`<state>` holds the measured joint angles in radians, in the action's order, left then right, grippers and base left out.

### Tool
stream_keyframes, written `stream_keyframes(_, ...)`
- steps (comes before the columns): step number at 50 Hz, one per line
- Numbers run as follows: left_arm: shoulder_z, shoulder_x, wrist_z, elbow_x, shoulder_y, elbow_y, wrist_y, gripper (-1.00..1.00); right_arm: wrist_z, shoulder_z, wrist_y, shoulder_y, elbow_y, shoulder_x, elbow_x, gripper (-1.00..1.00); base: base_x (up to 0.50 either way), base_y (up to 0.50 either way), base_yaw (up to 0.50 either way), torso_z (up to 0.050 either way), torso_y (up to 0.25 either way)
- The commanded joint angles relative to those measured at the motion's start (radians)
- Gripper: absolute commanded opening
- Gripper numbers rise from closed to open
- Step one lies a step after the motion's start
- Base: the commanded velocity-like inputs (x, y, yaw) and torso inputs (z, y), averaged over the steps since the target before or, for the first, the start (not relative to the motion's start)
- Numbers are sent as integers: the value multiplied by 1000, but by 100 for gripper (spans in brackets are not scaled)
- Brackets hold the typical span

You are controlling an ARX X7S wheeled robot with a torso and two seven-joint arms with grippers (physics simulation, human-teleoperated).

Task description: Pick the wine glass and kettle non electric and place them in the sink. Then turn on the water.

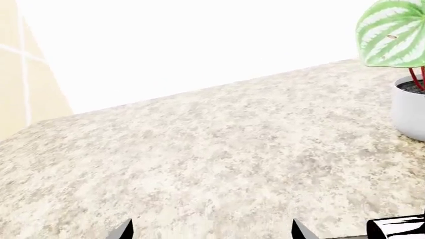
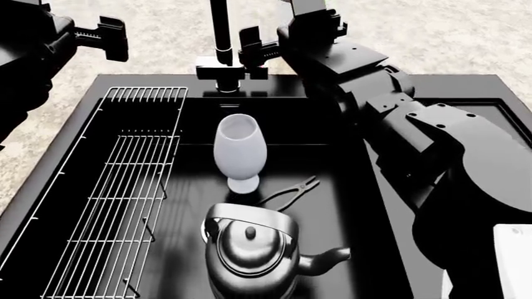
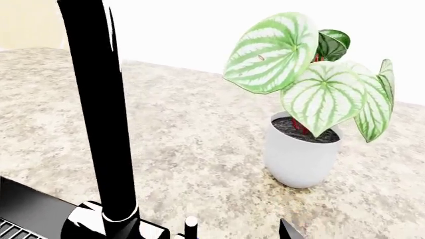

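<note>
The wine glass (image 2: 239, 151) stands upright inside the black sink (image 2: 332, 187). The dark kettle (image 2: 249, 254) sits in front of it in the same basin, spout pointing right. Behind the basin rises the black faucet (image 2: 219, 37), seen close as a tall column (image 3: 99, 114) in the right wrist view. My right gripper (image 3: 209, 232) is open at the faucet base, and the small white-tipped lever (image 3: 191, 225) stands between its fingertips without touching them. My left gripper (image 1: 212, 232) hangs open over bare speckled counter (image 1: 199, 149), holding nothing; in the head view the left gripper (image 2: 101, 37) sits at the far left.
A white wire rack (image 2: 124, 205) covers the sink's left part. A pair of pliers (image 2: 291, 192) lies in the basin beside the glass. A white pot with striped green leaves (image 3: 302, 154) stands on the counter behind the faucet. A white object (image 2: 515, 261) shows at the lower right.
</note>
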<state>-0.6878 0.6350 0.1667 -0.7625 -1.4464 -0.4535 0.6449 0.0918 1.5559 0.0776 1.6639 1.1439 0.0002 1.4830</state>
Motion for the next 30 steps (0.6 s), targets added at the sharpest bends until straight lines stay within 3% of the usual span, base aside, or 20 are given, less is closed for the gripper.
stream_keyframes(1,-1,0,-1,0,0,4,3,100,2,0,-1,4,-3,0,2,100,0,0,0,0,-125)
stream_keyframes(12,1,-1,-6,1,5,-5,-4,100,2,1,-3,3,-8,0,2,100,0,0,0,0,-119)
stream_keyframes(30,-2,-18,-13,15,-62,-29,13,100,15,-2,4,79,-10,0,16,100,0,0,0,0,0)
